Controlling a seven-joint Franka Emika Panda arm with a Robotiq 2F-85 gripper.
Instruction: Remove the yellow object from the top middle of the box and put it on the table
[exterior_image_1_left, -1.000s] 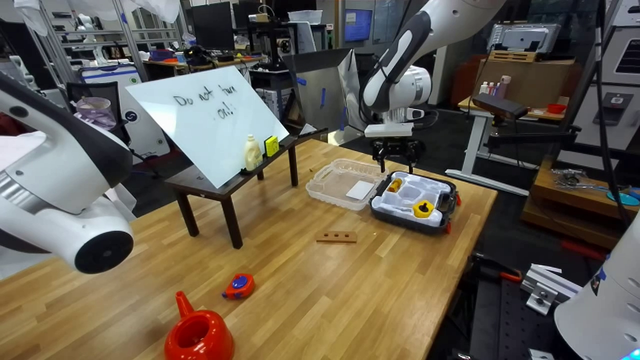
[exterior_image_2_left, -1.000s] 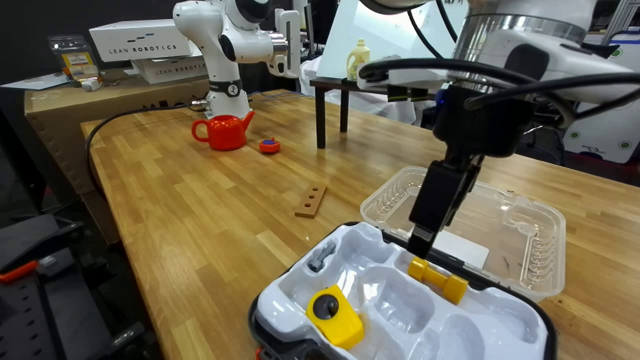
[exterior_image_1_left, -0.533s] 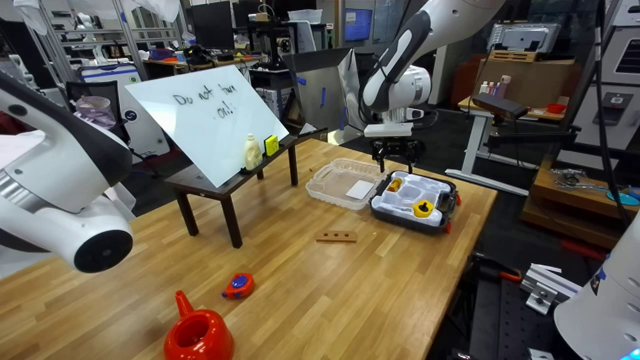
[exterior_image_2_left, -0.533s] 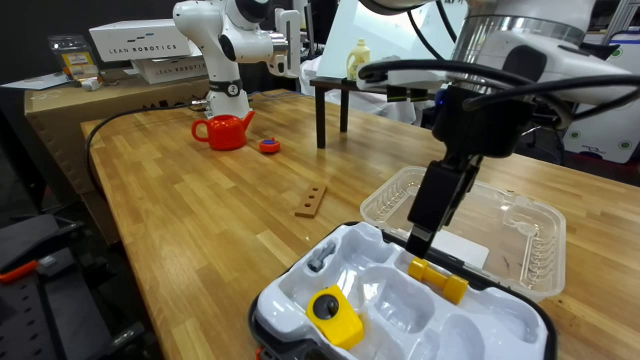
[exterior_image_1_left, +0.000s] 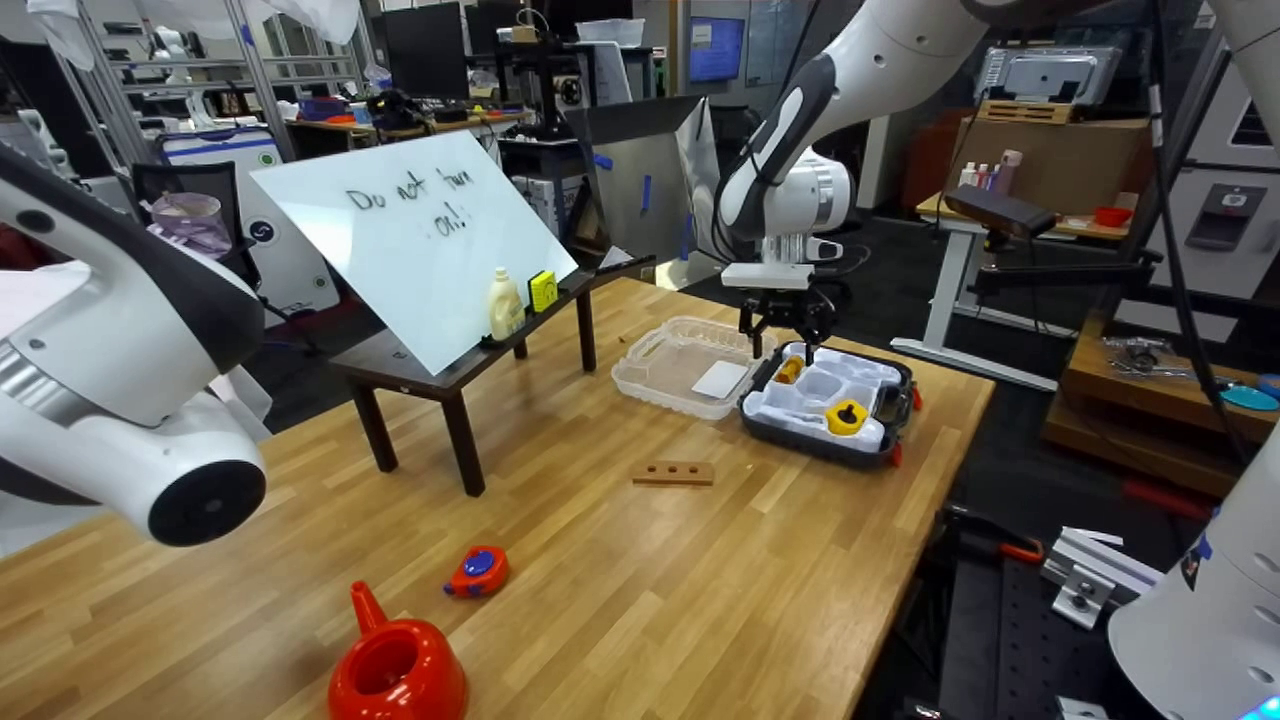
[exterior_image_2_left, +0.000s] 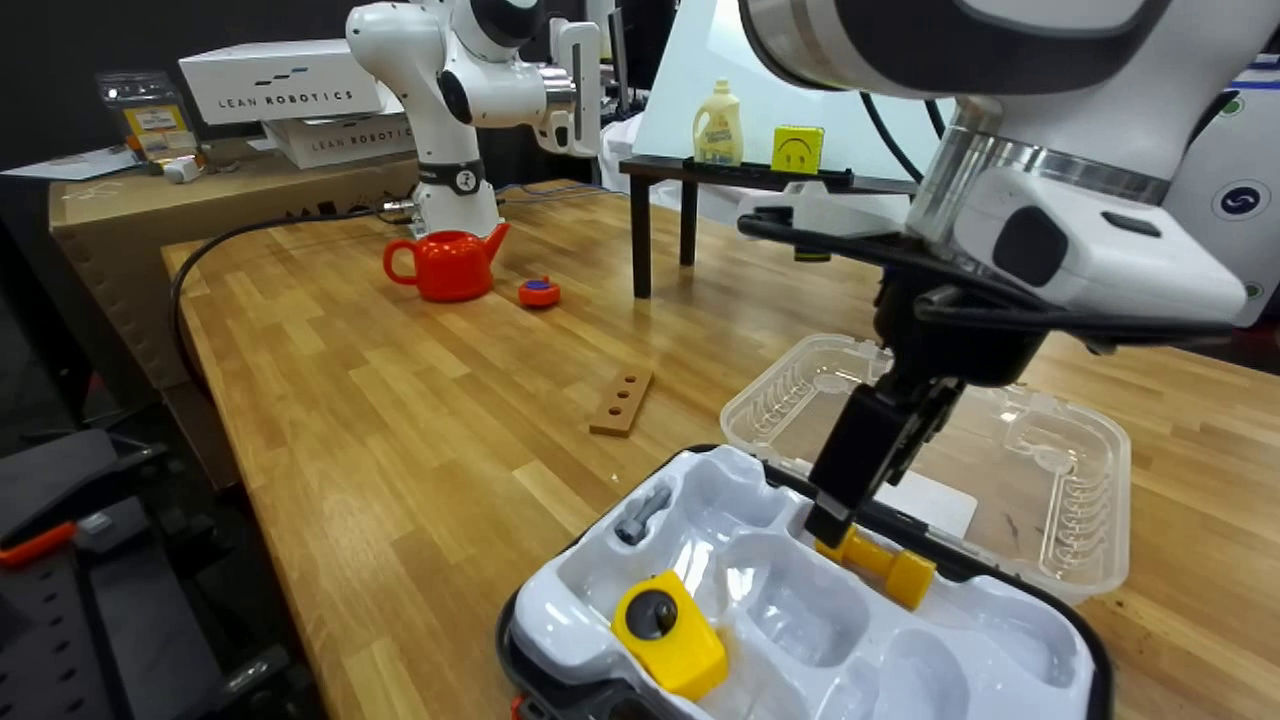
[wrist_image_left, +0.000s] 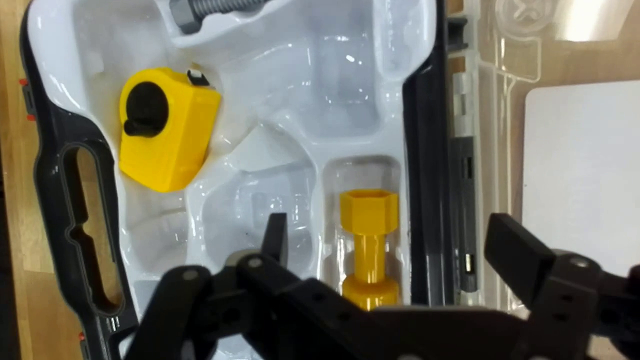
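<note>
Gleaming, the yellow object (wrist_image_left: 370, 250) narrows mid-length

In box (wrist_image_left: 425, 175), wrist view: object (wrist_image_left: 370, 255) by right edge, under gripper (wrist_image_left: 387, 235); tape measure (wrist_image_left: 175, 132) at left, bolt (wrist_image_left: 207, 7) at top. Container (wrist_image_left: 500, 100) right of box, card (wrist_image_left: 582, 175) in it. Both exterior views: box on table (exterior_image_2_left: 420, 450), bar (exterior_image_2_left: 619, 402) between box and teapot (exterior_image_2_left: 452, 265), bottle (exterior_image_2_left: 718, 125) on stand (exterior_image_2_left: 655, 172).

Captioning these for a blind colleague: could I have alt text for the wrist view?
Open gripper over a yellow-orange dumbbell-shaped piece lying in a white-lined black box. A yellow block with a black knob and a grey bolt lie elsewhere inside; at right, a clear container.
</note>
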